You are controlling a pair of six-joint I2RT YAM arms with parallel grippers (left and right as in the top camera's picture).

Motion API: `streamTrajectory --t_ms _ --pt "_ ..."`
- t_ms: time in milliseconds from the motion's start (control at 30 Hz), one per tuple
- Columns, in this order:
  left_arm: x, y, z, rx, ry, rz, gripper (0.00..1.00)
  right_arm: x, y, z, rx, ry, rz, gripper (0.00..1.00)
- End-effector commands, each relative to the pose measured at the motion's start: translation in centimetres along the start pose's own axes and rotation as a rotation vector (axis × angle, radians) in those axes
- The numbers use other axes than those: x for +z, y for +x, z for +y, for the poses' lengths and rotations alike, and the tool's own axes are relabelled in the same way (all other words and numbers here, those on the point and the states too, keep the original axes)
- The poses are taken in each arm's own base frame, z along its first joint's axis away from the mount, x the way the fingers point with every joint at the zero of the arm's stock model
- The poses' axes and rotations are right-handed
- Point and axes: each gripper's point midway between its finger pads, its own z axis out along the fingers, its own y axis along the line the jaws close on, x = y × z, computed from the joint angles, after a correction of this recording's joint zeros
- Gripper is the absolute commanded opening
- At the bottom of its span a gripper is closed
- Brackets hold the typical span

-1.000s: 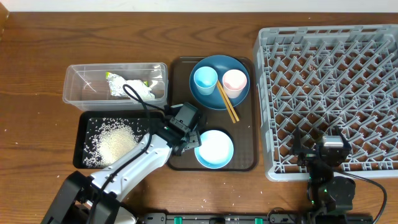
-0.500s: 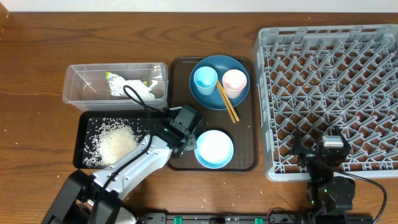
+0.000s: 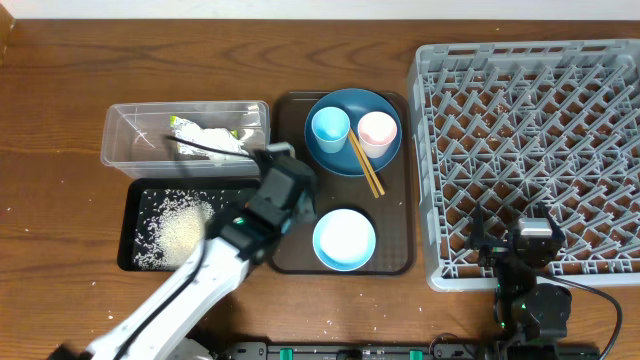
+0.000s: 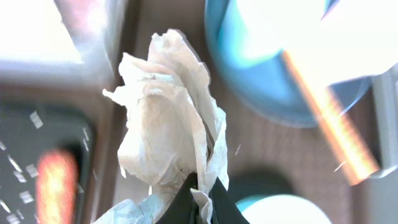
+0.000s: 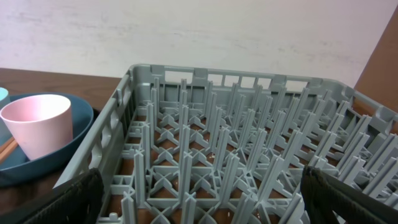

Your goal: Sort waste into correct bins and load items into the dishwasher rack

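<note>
The crumpled white tissue is pinched in the closed left gripper over the serving tray's left edge, near the clear tub judged its bin, while the right gripper is parked open at the dishwasher rack.

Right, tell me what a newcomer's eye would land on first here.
The large square grey plastic lattice rack fills the right side of the wooden table. In the left wrist view, a crumpled white tissue looms large, pinched at the bottom by the shut jaws of the left arm. At centre, a round dark blue dish carries a light blue cup and a pink cup.
</note>
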Motion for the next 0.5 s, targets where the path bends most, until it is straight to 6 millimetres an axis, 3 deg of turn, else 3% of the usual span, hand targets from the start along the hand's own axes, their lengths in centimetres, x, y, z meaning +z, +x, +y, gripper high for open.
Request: streamTrajectory --t_ms 0,200,367,467 --pt "-2.9 -5.2 1.2 0.001 -0.008 -0.184 0.06 0.0 0.2 -0.1 -0.009 0.002 0.006 0.99" --pt "-3.1 -9.6 5.5 -0.115 -0.074 -0.299 0.06 0.0 0.2 -0.1 -0.009 0.002 0.006 0.99" --pt "-1.0 -12.0 9.0 -0.194 -0.137 -0.341 0.06 0.0 0.2 -0.1 -0.009 0.002 0.006 0.99" --pt "0.7 -12.4 10.4 -0.214 -0.153 -0.331 0.07 0.0 0.2 -0.1 -0.009 0.002 0.006 0.99"
